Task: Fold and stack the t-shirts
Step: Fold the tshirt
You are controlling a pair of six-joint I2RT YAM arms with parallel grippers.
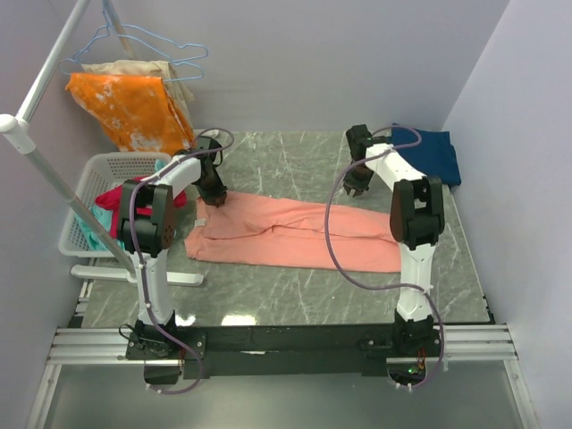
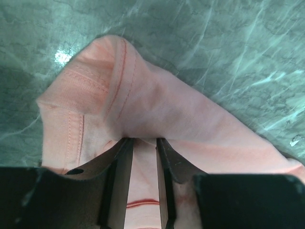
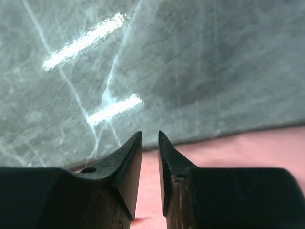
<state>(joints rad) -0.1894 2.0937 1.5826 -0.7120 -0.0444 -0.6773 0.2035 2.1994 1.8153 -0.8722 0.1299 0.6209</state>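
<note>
The pink shirt (image 1: pixel 295 234) lies spread in a long band across the middle of the grey marbled table (image 1: pixel 295 170), wrinkled along its length, its ends pointing left and right. The left claw (image 1: pixel 217 198) is down on the far left corner of the pink shirt. In the left wrist view its two fingers (image 2: pixel 121 162) stand only a narrow slot apart. Pink cloth and a line of red stitching show in the slot, and a hemmed fold of the shirt is bunched up round the tips, so it looks to have that fold nipped. The right claw (image 1: pixel 357 188) sits at the far edge of the pink shirt, toward its right end. Its wrist view shows the fingers nearly together with a thin slit between them, the tips over bare table just beyond the shirt's edge, and nothing caught in the slit. The navy shirt (image 1: pixel 433 154) lies folded flat beyond the right end of the pink shirt, well apart from it. Left of the pink shirt, at the table's left end, a white basket (image 1: pixel 94 179) holds a red garment (image 1: pixel 121 195). Beyond the pink shirt's left end an orange cloth (image 1: pixel 130 112) with white blotches hangs below pale blue hangers (image 1: pixel 170 45)
</note>
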